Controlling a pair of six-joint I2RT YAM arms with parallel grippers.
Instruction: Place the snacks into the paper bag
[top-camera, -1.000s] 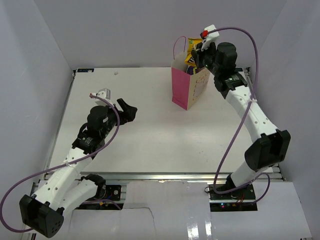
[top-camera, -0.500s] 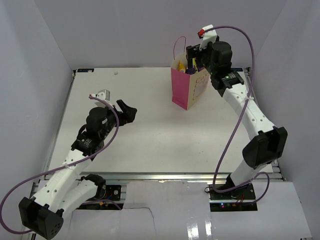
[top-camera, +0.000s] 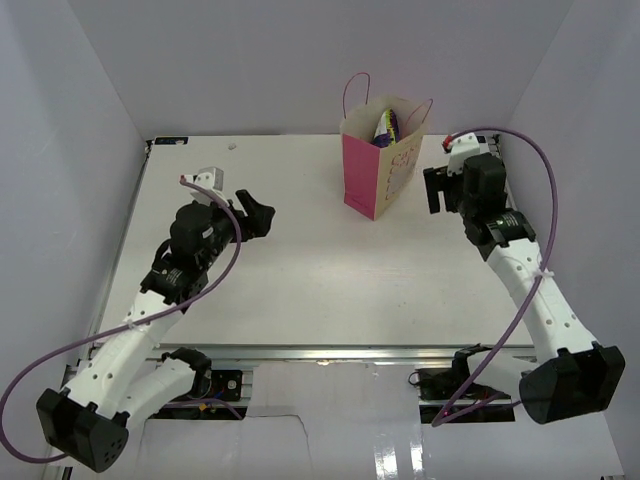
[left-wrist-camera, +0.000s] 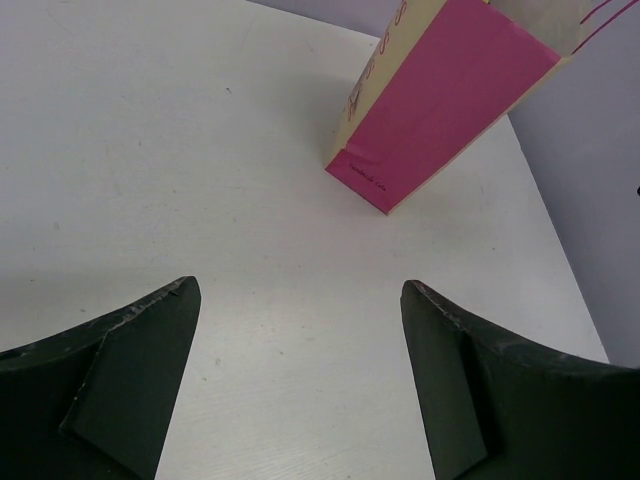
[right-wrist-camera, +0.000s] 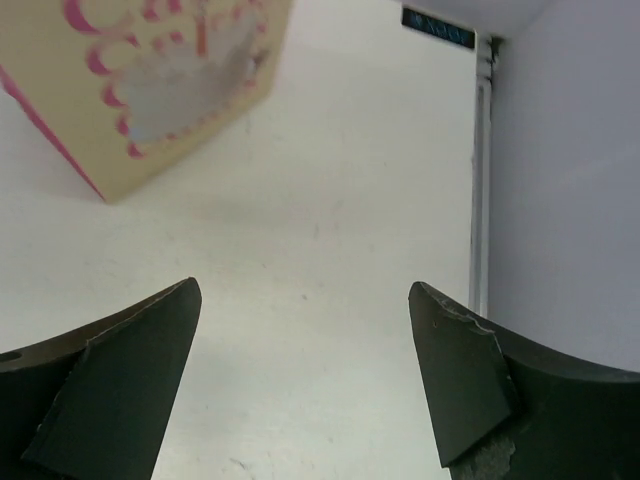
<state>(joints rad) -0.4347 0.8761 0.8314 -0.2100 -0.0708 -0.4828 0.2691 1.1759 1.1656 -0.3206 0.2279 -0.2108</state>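
Note:
The paper bag (top-camera: 376, 165) stands upright at the back middle of the table, cream with a pink side panel (left-wrist-camera: 450, 100) and pink lettering (right-wrist-camera: 160, 80). Snacks (top-camera: 388, 124) in purple and yellow wrappers show inside its open mouth; I see none loose on the table. My right gripper (top-camera: 432, 192) hovers just right of the bag, open and empty (right-wrist-camera: 303, 286). My left gripper (top-camera: 255, 215) hovers over the left-middle of the table, pointing toward the bag, open with only bare table between its fingers (left-wrist-camera: 300, 285).
The white table (top-camera: 300, 270) is walled by pale panels at the back and both sides. A metal rail (right-wrist-camera: 480, 170) runs along the right edge, with a dark label (right-wrist-camera: 438, 28) at the far corner. Pink cord handles (top-camera: 352, 90) rise above the bag.
My right gripper was shut on a yellow snack above the bag's mouth; it opened, the snack is in the bag, and the arm pulled back down to the bag's right. The left arm barely shifted.

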